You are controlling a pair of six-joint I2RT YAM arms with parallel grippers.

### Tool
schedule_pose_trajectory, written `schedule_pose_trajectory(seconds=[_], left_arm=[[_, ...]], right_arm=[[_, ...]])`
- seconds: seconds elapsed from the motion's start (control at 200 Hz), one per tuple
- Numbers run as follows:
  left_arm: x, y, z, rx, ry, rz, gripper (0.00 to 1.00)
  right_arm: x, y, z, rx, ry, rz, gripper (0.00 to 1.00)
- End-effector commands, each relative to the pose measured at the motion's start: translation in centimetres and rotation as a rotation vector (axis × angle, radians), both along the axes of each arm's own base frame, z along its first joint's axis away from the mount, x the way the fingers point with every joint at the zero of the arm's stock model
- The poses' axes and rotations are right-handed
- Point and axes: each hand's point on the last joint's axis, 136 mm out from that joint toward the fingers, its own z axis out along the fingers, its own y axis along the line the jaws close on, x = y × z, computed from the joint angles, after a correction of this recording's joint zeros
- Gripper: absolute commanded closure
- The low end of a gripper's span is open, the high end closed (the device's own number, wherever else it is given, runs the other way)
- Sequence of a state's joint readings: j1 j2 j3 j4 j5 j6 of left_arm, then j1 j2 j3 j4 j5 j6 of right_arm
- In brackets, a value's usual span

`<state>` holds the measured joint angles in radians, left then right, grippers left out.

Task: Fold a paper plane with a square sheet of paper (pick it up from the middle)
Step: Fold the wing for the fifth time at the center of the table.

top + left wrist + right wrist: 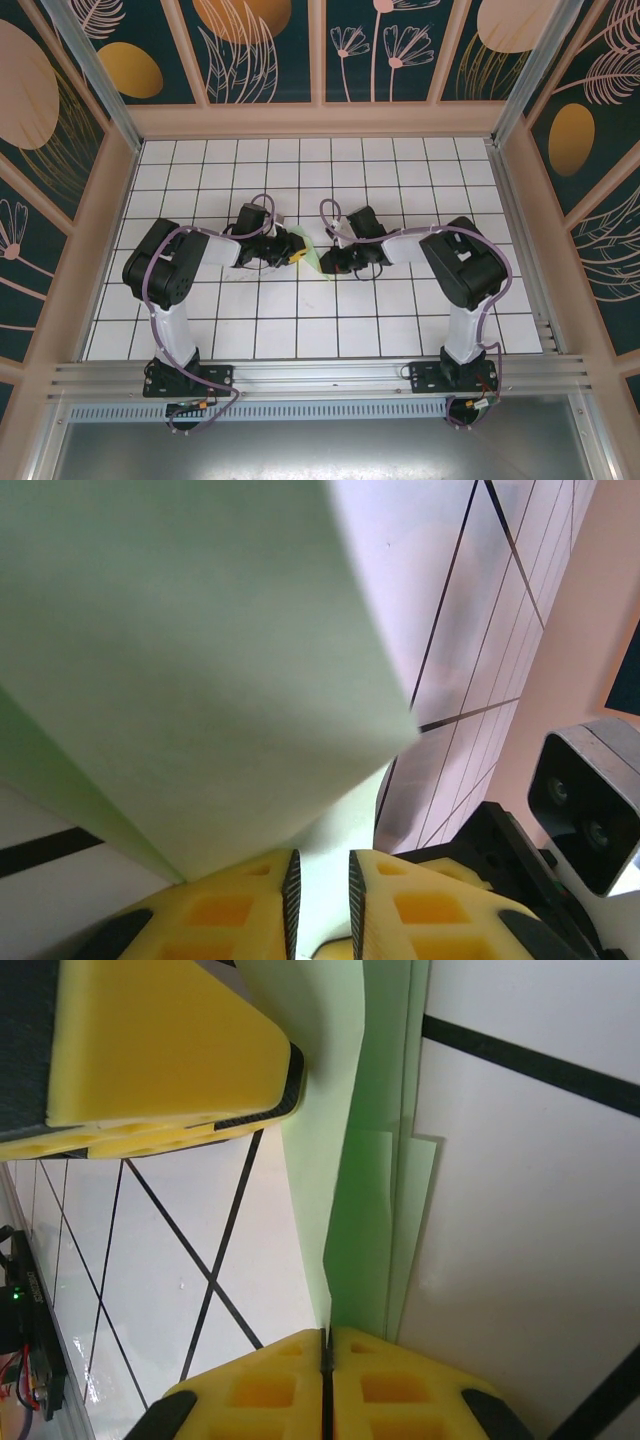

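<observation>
Though overhead is vague, right tool (326, 1338) is at the edge of the paper (365, 1110) (seemingly layered)

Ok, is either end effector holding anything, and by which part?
Neither pinches the folded green paper yet: the right end effector is at its layered creased edge, the left end effector at a thin edge beneath the raised flap.

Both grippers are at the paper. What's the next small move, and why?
Probably close the left gripper to hold and slide the right gripper along the fold to press it: the paper shows layers fanning apart at its edge.
</observation>
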<state>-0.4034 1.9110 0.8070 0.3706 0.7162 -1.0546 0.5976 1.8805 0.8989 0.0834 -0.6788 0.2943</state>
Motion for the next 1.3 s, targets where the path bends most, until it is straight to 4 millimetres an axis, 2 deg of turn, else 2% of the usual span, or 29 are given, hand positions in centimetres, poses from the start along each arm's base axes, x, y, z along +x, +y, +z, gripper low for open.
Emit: schedule_pose_trajectory(seconds=[0.0,0.19,0.305,0.465,0.525,0.615,0.756,0.831,0.931,1.011,1.161,1.296], left_arm=[[-0.7,3.1,-5.3,0.22,0.082,0.077,0.77],[-0.6,3.4,-5.6,0.246,0.083,0.077,0.78],[-0.7,3.5,-5.8,0.257,0.088,0.077,0.78],[-0.6,3.5,-5.8,0.261,0.086,0.077,0.79],[-0.6,3.5,-5.8,0.262,0.086,0.075,0.79],[-0.6,3.6,-5.7,0.264,0.083,0.073,0.79],[-0.6,3.5,-5.6,0.264,0.081,0.07,0.79],[-0.6,3.5,-5.6,0.265,0.079,0.07,0.79],[-0.7,3.6,-5.6,0.266,0.08,0.069,0.79],[-0.7,3.7,-5.8,0.271,0.081,0.07,0.79],[-0.7,3.8,-6.0,0.279,0.085,0.078,0.8],[-0.6,4.0,-6.2,0.291,0.088,0.083,0.8]], right_arm=[[0.8,-0.6,1.8,-0.034,-0.025,-0.043,0.85],[3.1,-1.3,4.7,-0.081,-0.139,-0.155,0.88],[2.9,-0.2,5.9,-0.058,-0.158,-0.147,0.88],[2.2,1.9,5.5,-0.067,-0.144,-0.105,0.89],[2.6,1.7,5.3,-0.092,-0.149,-0.133,0.86],[3.4,0.1,5.1,-0.149,-0.163,-0.197,0.77],[2.8,-1.8,5.7,-0.15,-0.164,-0.231,0.57],[2.5,-2.3,6.3,-0.145,-0.174,-0.236,0.54],[2.1,-1.2,7.5,-0.077,-0.166,-0.193,0.59],[1.7,0.4,7.8,-0.039,-0.147,-0.15,0.68],[1.0,3.4,6.1,-0.042,-0.109,-0.076,0.86],[1.0,4.3,4.3,-0.069,-0.098,-0.047,0.91]])
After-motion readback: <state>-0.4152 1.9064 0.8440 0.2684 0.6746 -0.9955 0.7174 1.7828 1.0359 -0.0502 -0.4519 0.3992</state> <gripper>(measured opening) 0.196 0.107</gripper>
